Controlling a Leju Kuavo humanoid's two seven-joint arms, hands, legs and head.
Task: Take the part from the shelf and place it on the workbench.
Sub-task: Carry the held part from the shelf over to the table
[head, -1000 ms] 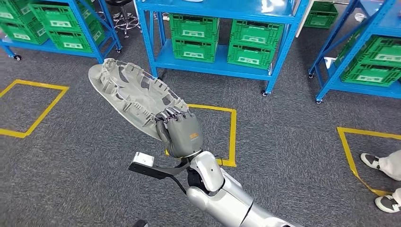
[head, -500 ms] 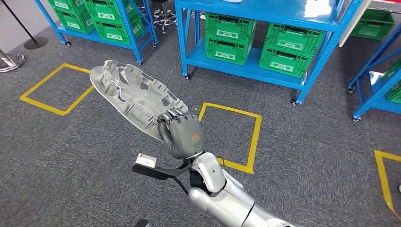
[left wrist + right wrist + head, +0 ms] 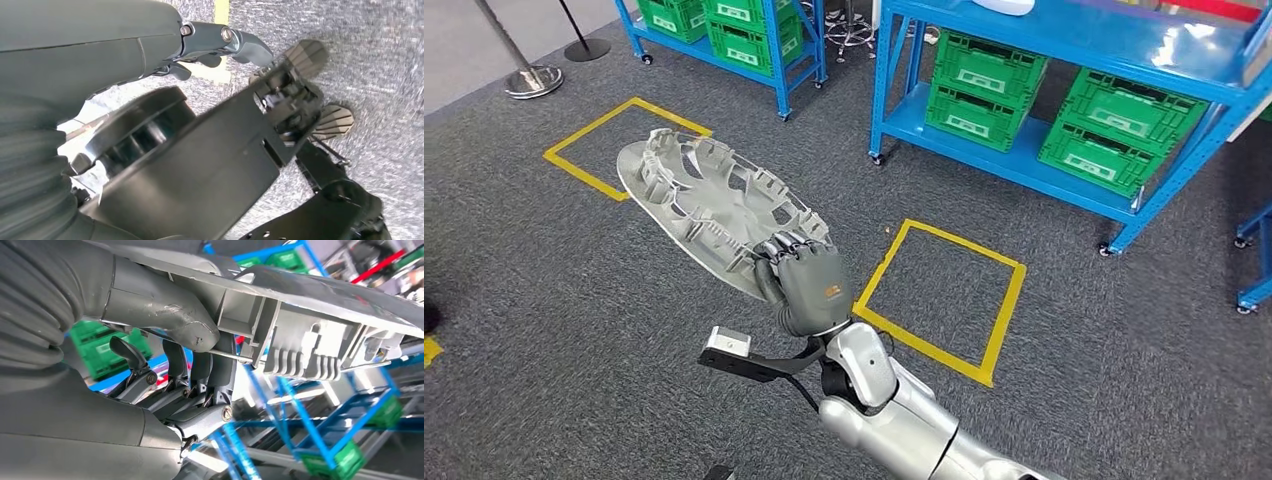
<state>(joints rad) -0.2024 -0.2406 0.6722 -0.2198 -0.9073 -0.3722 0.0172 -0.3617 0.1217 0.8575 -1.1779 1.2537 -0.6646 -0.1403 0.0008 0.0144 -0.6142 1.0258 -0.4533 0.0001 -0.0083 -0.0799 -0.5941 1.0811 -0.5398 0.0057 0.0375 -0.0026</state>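
Head view gives me my right hand gripping the grey part over carpet; left hand is empty

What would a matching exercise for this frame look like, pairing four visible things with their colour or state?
Column one:
1. part
2. crates
3. shelf
4. floor tape

Column two:
A. yellow, forming squares on the carpet
B. grey, gripped at one edge by the right hand
C. blue metal frame
D. green, stacked on a lower level

Pairs: 1-B, 2-D, 3-C, 4-A
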